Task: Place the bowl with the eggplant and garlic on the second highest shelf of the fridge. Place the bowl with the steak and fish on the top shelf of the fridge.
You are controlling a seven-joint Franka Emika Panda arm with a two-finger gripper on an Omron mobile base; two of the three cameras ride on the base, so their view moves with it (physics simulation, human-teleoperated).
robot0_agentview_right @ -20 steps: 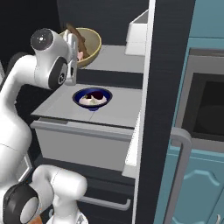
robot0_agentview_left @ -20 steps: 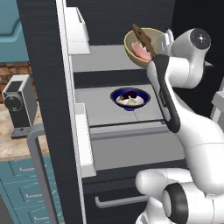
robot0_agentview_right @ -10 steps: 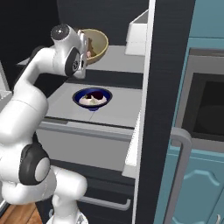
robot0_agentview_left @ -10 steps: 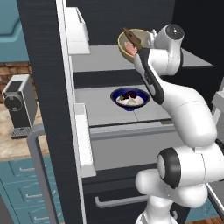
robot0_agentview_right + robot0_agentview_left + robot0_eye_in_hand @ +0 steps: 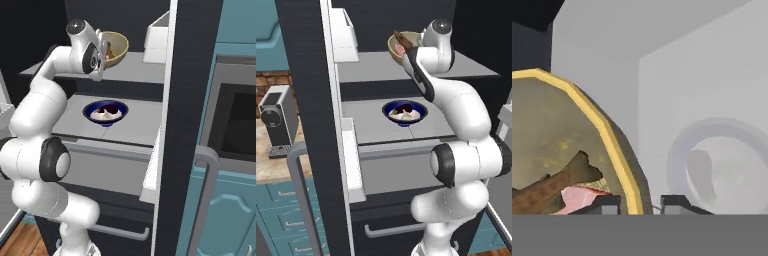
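We've got the fridge [image 5: 306, 75] open, arm reaching up to the top shelf [image 5: 371, 65]. The yellow-rimmed olive bowl [image 5: 401, 46] with the steak [image 5: 579, 197] and fish [image 5: 554, 187] sits at shelf height; we can't tell whether it rests fully on the slab. It looks tilted, its opening toward the arm.

Around it: white door bins [image 5: 346, 30] on the open door to the left, a silver handle [image 5: 298, 200] on that door, a coffee machine [image 5: 278, 120] on the counter further left. Teal cabinets [image 5: 220, 215] and a dark oven [image 5: 235, 125] lie right of the fridge in the right base view. The arm's own upper links stand in front of the bowl's right half in the left base view.

One shelf down, the blue bowl [image 5: 404, 112] holds the eggplant [image 5: 402, 107] and garlic [image 5: 408, 116], sitting flat on the second shelf [image 5: 140, 125], mid-shelf, well below the gripper.

The right base view shows the gripper [image 5: 103, 50] against the olive bowl's near-left rim; the left base view hides that contact behind the wrist. The hand view shows the rim running between the fingertips [image 5: 679, 202], with fish and steak on the left side and the blue bowl showing faintly through the shelf on the right.

Jaws stand narrow with the rim between them, gripping it.
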